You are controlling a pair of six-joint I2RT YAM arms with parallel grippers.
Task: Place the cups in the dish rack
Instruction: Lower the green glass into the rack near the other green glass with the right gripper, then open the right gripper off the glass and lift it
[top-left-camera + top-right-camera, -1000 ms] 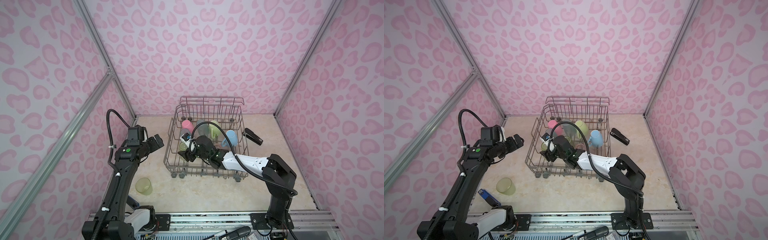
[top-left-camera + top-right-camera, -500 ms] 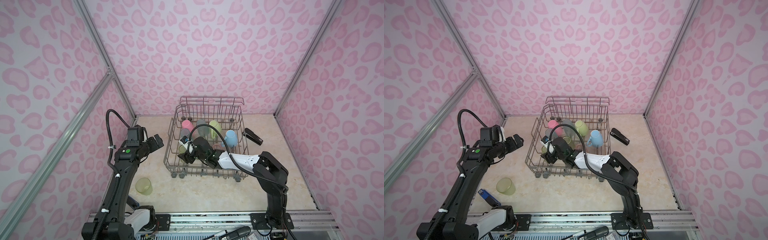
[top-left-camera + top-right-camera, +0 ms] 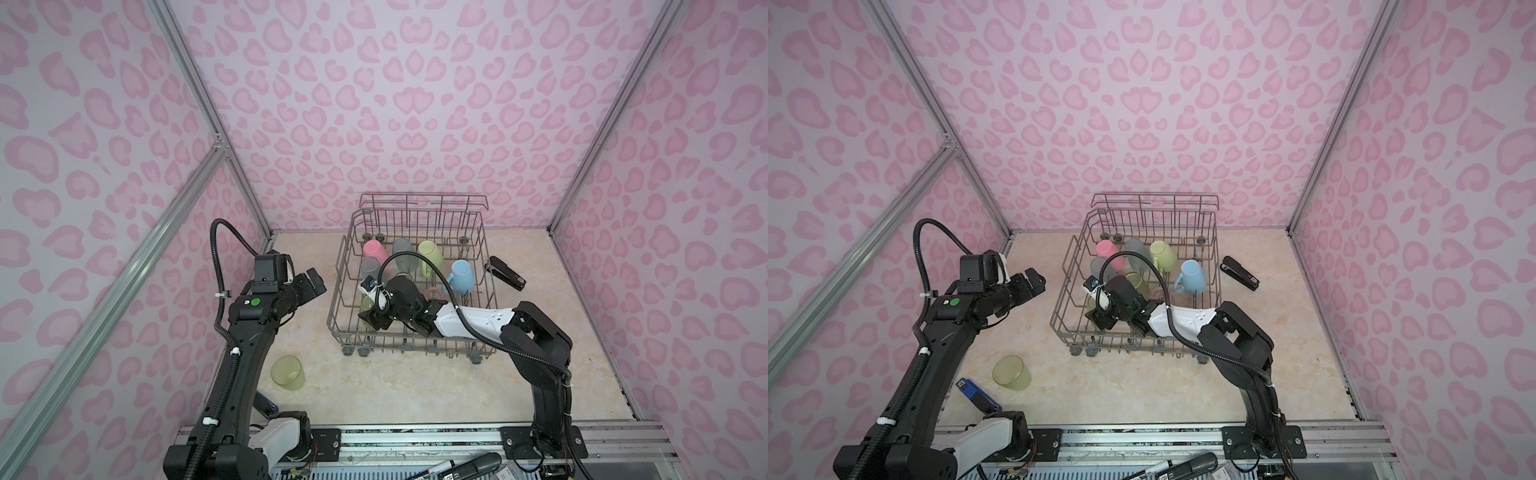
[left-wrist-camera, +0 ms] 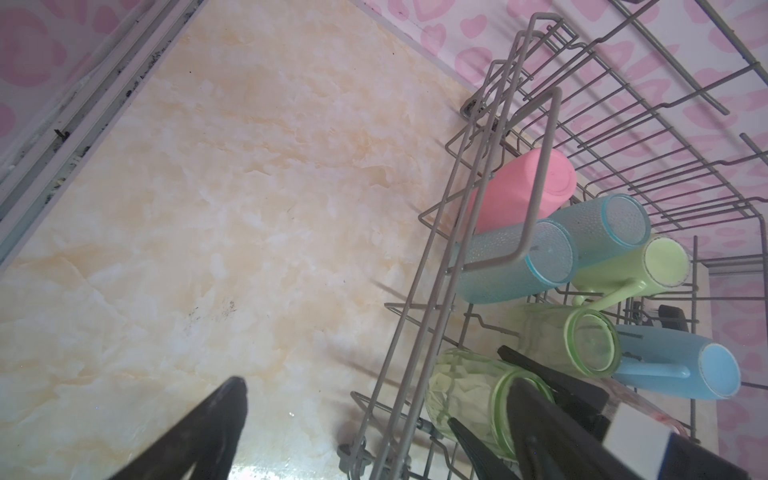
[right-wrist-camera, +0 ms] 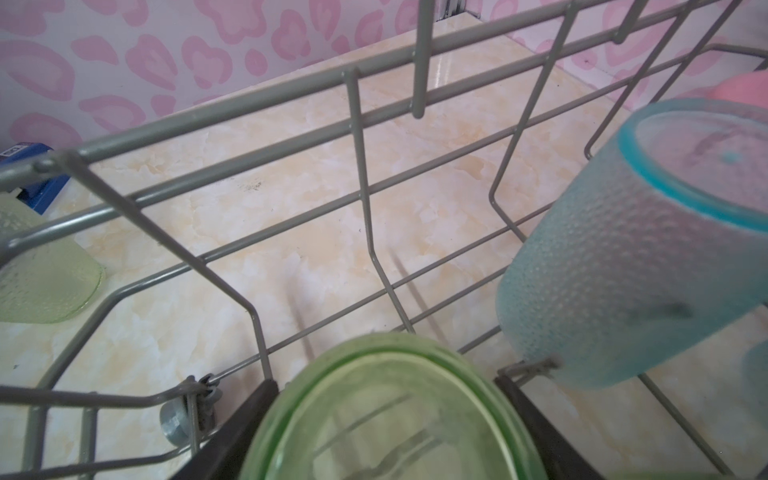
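Top views: rack [image 3: 422, 199] at middle of counter's [image 3: 415, 386] back edge, cups inside. Left end effector [image 3: 312, 284] wide, empty, above counter beside rack. Right end effector [image 3: 371, 321] inside rack. Yellow-green cup [image 3: 287, 372] loose near front left corner.
Left wrist: green cup [image 4: 461, 395] in rack's front left corner.
Right wrist: fingers [image 5: 237, 432] flank its rim; gripping or clear, cannot tell.

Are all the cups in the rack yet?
Nearly. The pink cup, blue mug and others already sit in the rack. The right gripper has a green cup between its fingers, low inside the rack. One yellow-green cup waits on the table; the left gripper is open and empty.
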